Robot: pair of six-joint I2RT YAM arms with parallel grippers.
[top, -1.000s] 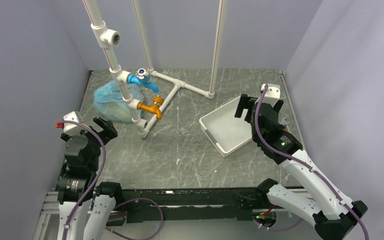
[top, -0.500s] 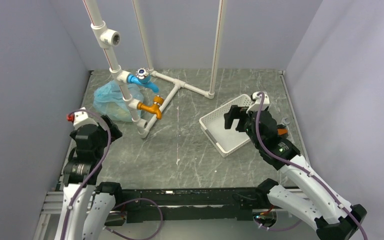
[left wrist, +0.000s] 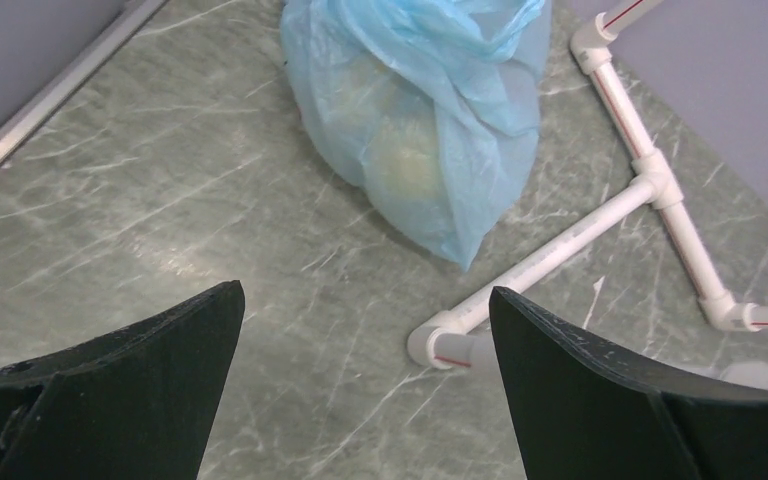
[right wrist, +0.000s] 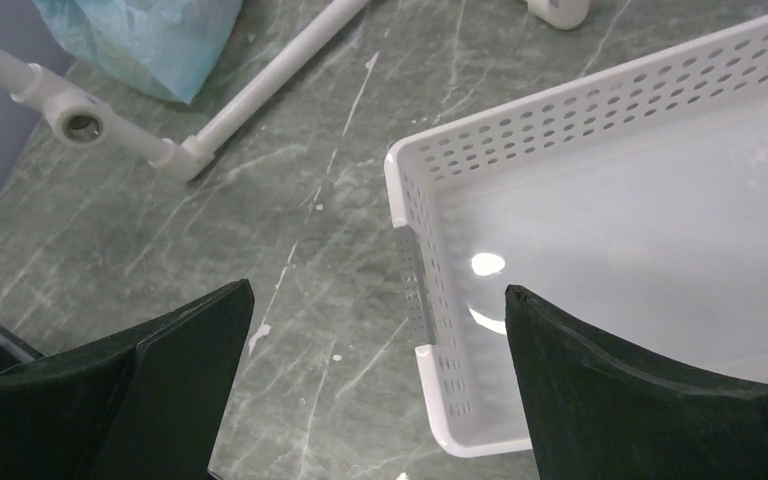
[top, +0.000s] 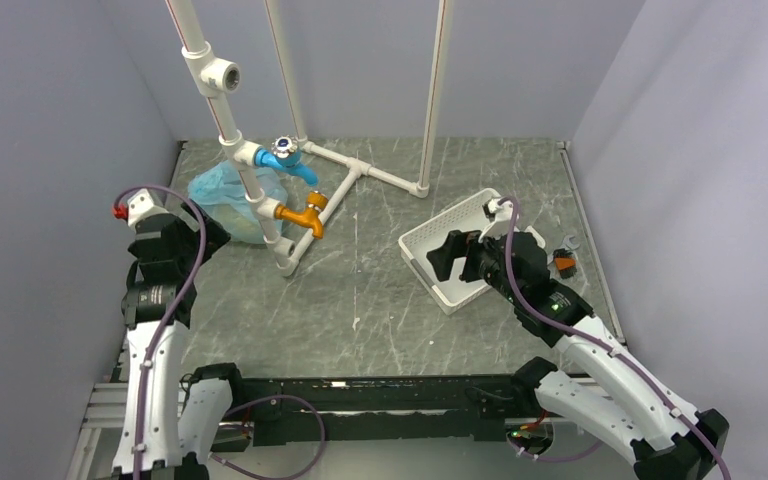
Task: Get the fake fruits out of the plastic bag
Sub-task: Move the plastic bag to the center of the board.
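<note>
**Condition.** The table (left wrist: 140, 210) carries the plastic bag (left wrist: 430, 120) directly ahead of the left claw (left wrist: 365, 295), apart from it and with bare table between. The bag's side lies near the white pipe frame (left wrist: 560, 245), which runs ahead and to the right of that claw. The left claw stands with jaws spread wide and nothing between them. The right claw (right wrist: 375, 290) is likewise spread and empty, and it hangs above the near-left corner of the white basket (right wrist: 580, 105).

**Handling.** The bag is thin, limp, crinkly film. It should be light and slippery, and will likely collapse rather than hold its shape. The fake fruits (left wrist: 405, 165) show through it only as pale rounded bulges, so individual kinds cannot be told. They are judged hard, light and liable to roll once freed. The best hold is on the gathered, twisted folds at the end farthest from the left claw, clear of the bulges.

**Change noted.** The left claw has advanced toward the bag. The right claw has swung from the basket's far-right side to over its near-left corner. This uncovers a small orange-and-black object (top: 563, 262) on the table beside the basket. Bag and basket are unmoved.
</note>
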